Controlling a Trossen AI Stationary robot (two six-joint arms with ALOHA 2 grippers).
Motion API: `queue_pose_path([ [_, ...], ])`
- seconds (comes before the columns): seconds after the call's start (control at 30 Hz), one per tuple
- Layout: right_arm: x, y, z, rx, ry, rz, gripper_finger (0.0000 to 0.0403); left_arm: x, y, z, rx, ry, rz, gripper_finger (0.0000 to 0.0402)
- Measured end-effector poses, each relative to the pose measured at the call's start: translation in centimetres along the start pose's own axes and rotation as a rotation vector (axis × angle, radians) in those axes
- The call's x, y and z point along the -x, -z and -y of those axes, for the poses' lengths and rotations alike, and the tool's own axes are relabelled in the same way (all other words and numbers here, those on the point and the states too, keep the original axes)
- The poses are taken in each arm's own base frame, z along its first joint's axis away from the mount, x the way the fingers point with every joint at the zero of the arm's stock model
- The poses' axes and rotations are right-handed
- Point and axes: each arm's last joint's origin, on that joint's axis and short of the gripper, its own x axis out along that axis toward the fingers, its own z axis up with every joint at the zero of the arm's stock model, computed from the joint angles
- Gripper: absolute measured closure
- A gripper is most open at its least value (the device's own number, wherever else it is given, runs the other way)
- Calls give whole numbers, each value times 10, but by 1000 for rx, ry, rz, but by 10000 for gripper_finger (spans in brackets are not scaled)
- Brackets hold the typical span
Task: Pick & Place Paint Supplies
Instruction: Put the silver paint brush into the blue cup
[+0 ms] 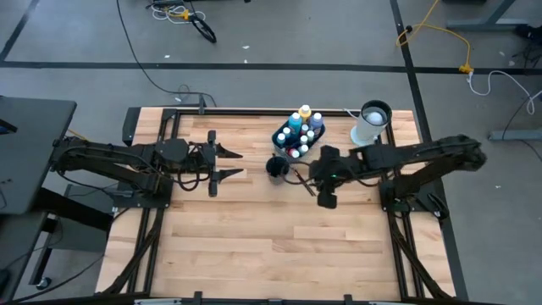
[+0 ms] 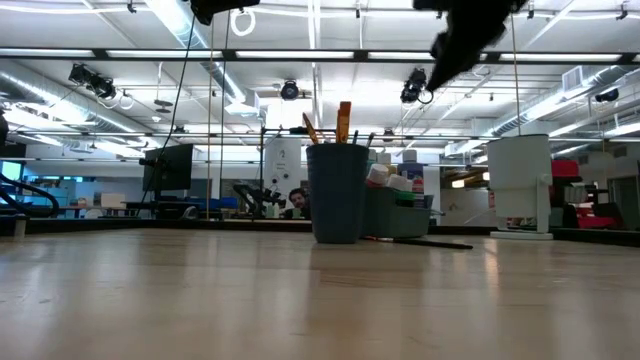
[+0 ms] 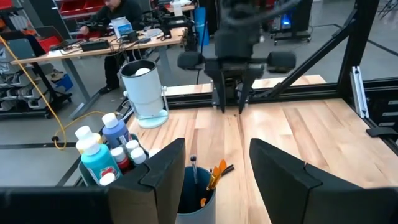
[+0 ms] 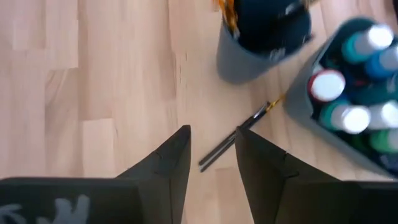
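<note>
Two brushes lie loose on the table (image 1: pixel 279 246), directly ahead of the right end effector (image 4: pixel 212 149), whose fingers are spread with the dark handles showing in the gap between them. In the high view that end effector (image 1: pixel 315 180) hangs over the boards just beside the dark cup (image 1: pixel 277 166), and the low view shows the brushes (image 2: pixel 425 241) flat on the wood at the foot of the cup (image 2: pixel 337 192).

The step in hand looks like picking one of these brushes up to join the ones already standing in the cup. To do it well, the fingers should come down astride the handle near its middle, turned so that they close across its length and not along it. The brush is thin and lies flush with the table, so the tips probably need to reach almost to the wood before closing, or it may roll away. The cup stands close by and the grey bin (image 4: pixel 298 102) of paint bottles (image 4: pixel 327 84) is just beyond the brush's tip; a straight descent keeps clear of both.

Beyond the cup, the bottles (image 1: pixel 298 133) stand packed together in their bin, with a tall white cylinder (image 1: pixel 370 124) near the far edge of the table.

The left end effector (image 1: pixel 230 163) waits above the table, well to the other side of the cup, its fingers also spread
</note>
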Motion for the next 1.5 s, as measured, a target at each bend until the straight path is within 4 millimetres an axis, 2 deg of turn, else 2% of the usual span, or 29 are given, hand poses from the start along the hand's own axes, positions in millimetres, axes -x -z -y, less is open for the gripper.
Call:
queue_pose_path([
  [0.3, -45, 61, 4, -102, 73, 48, 272, 0, 0, -1, 5, -24, -2, 213],
  [0.5, -75, 87, 10, -163, 81, 161, 272, 0, 0, -1, 4, -25, -2, 213],
  [0.77, -98, 116, 19, -227, 93, 229, 272, 0, 0, -1, 4, -25, -3, 213],
  [0.93, -111, 126, 18, -247, 98, 193, 272, 0, 0, -1, 4, -37, -3, 213],
  [1.17, -130, 126, 16, -247, 95, 200, 272, 0, 0, -3, 4, -100, -9, 213],
  [1.5, -151, 133, 14, -226, 126, 157, 272, 0, 0, -3, 4, -102, -10, 213],
])
